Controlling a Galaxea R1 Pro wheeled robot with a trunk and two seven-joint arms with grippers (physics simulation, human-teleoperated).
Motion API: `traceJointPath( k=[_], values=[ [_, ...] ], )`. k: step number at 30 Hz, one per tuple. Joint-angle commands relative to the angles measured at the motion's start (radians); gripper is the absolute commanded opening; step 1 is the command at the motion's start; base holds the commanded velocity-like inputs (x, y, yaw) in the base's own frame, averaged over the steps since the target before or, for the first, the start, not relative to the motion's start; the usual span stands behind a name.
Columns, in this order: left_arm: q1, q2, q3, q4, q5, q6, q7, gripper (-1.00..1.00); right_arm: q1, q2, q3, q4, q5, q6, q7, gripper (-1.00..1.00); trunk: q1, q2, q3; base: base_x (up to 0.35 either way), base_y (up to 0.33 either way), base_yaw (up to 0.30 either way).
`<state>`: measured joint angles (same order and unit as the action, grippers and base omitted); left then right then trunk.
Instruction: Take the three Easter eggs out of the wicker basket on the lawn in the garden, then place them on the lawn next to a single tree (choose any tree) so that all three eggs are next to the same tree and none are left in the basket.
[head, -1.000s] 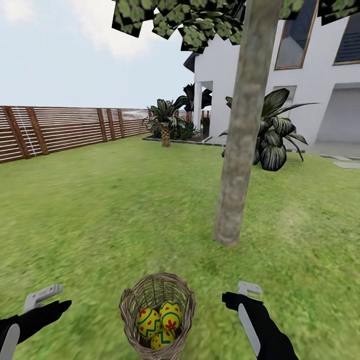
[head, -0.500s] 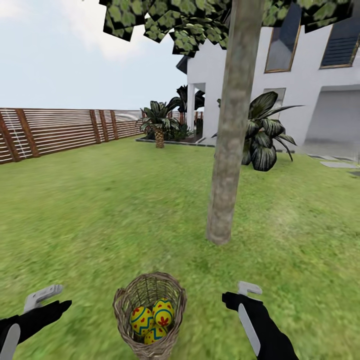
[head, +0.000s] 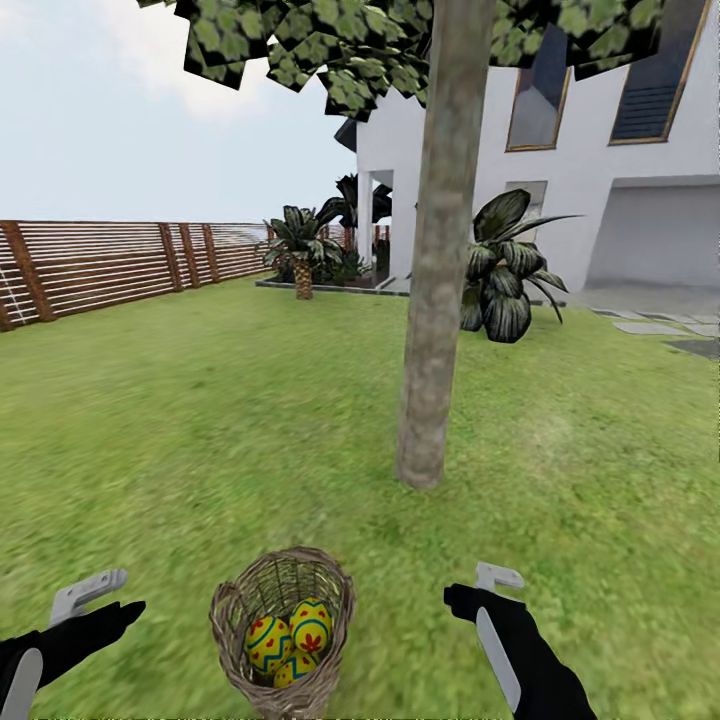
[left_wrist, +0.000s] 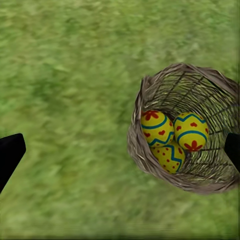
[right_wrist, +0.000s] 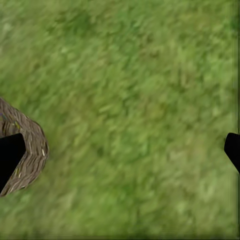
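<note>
Spreading green lawn (head: 200, 420), slatted fence (head: 100, 265), house (head: 600, 180)

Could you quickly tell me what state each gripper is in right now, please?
Left gripper: open, holding nothing, fingers wide apart above the lawn.
Right gripper: open, holding nothing, beside the wicker basket.

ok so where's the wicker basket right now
In the head view the wicker basket sits on the lawn at bottom centre, between the two grippers and in front of the tree, with three Easter eggs inside.
</note>
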<state>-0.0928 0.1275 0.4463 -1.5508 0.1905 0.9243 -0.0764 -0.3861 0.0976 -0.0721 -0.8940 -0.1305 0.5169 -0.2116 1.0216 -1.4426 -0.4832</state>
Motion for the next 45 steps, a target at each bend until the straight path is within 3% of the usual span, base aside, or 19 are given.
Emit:
traceJointPath(
  k=[1,19,24,30,36,45],
  values=[
    [-0.001,0.0,0.002,-0.001,-0.001,0.005,-0.005,1.0,0.0,0.001,-0.001,-0.001,-0.011,0.003,-0.007,1.0,-0.004,0.007,0.002,-0.12,-0.112,-0.008],
    [-0.001,0.0,0.002,-0.002,-0.004,0.004,-0.001,1.0,0.0,0.001,0.0,0.0,-0.011,0.003,-0.006,1.0,-0.073,0.133,0.059,-0.018,-0.017,-0.001],
    [-0.001,-0.012,-0.007,-0.002,-0.005,0.002,0.006,1.0,0.0,0.001,0.0,0.0,-0.011,0.003,-0.006,1.0,-0.092,0.168,0.074,0.0,0.0,0.0],
    [-0.001,-0.027,-0.059,-0.003,-0.007,0.0,0.038,1.0,0.0,0.001,0.0,0.0,-0.011,0.003,-0.006,1.0,-0.115,0.21,0.093,0.0,0.0,0.0],
    [0.0,-0.03,-0.145,-0.002,-0.007,-0.007,0.07,1.0,0.0,0.001,0.0,0.0,-0.011,0.003,-0.006,1.0,-0.138,0.252,0.115,0.0,0.0,-0.102],
    [0.002,-0.03,-0.175,0.0,-0.007,-0.037,0.097,1.0,0.0,0.001,0.0,0.0,-0.011,0.003,-0.006,1.0,-0.173,0.315,0.152,0.0,0.0,-0.21]
  ],
)
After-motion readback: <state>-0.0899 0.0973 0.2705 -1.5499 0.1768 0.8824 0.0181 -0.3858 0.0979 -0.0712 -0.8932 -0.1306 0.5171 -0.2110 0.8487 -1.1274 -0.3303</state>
